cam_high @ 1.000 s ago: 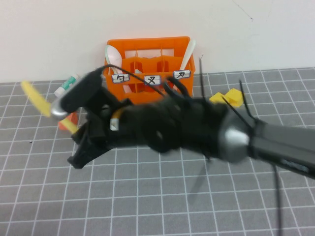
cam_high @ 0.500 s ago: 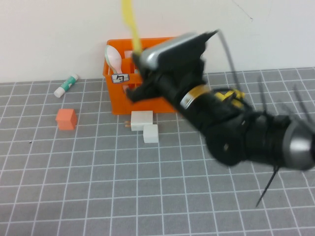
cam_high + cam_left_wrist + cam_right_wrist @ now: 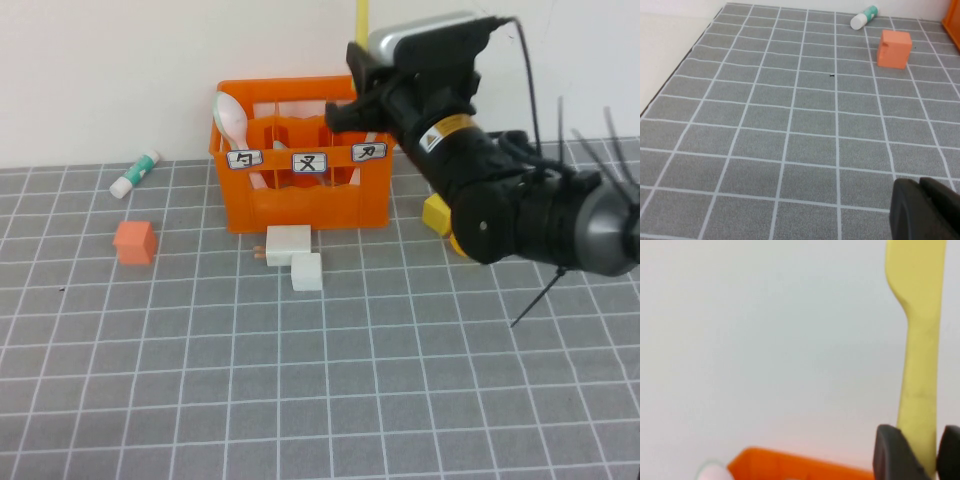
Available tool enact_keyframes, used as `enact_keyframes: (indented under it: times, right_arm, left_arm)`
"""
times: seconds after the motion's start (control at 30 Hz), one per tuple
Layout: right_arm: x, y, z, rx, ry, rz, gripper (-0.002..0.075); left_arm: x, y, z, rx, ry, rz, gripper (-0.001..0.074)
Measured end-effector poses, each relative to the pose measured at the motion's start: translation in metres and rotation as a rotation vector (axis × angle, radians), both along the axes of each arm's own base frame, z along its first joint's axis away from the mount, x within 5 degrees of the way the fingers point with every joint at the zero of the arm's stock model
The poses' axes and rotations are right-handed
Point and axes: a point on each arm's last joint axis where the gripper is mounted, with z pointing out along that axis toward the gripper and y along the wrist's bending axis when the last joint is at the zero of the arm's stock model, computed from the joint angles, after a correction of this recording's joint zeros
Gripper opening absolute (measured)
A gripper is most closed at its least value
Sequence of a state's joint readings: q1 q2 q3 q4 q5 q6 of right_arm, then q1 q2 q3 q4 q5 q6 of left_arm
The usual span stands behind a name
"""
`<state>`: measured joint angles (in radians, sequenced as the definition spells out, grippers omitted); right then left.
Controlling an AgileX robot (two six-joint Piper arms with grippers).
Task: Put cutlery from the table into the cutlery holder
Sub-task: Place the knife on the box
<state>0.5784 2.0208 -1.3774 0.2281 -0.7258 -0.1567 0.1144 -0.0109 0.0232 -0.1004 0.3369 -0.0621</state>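
Observation:
The orange cutlery holder (image 3: 300, 212) stands at the back of the grey tiled table (image 3: 200, 380); its rim shows in the right wrist view (image 3: 790, 467). My right gripper (image 3: 362, 62) hangs above the holder's right end, shut on the pale yellow knife (image 3: 362, 18), which points straight up. The right wrist view shows the knife (image 3: 917, 340) clamped in my right gripper (image 3: 917, 460). A white spoon (image 3: 232, 118) stands in the holder's left compartment. The white knife is not visible. My left gripper (image 3: 925, 210) is shut and empty, low over the table's left part.
An orange cube (image 3: 134, 242) and a white-and-green tube (image 3: 134, 174) lie left of the holder. Two white blocks (image 3: 288, 243) (image 3: 306, 271) sit in front of it. A yellow block (image 3: 437, 213) lies under my right arm. A white wall stands behind.
My right arm swung from the table's left side to the right with the yellow knife, which now stands upright above the holder's right end.

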Motion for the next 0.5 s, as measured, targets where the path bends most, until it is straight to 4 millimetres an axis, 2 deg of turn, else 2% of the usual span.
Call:
enact_keyframes:
  times: [0.23, 0.3, 0.33, 0.5]
  right_arm:
    - [0.008, 0.007, -0.033, -0.050, 0.054, 0.016, 0.0167]
    - [0.010, 0.008, -0.037, -0.055, 0.057, 0.017, 0.0073]
    - [0.010, 0.008, -0.038, -0.057, 0.059, 0.018, 0.0053]
    - [0.011, 0.009, -0.040, -0.066, 0.057, 0.018, 0.0029]
  left_arm:
    - [0.000, 0.000, 0.000, 0.000, 0.000, 0.000, -0.0001]
    - [0.000, 0.000, 0.000, 0.000, 0.000, 0.000, -0.0001]
    - [0.000, 0.000, 0.000, 0.000, 0.000, 0.000, -0.0001]
    - [0.000, 0.000, 0.000, 0.000, 0.000, 0.000, -0.0001]
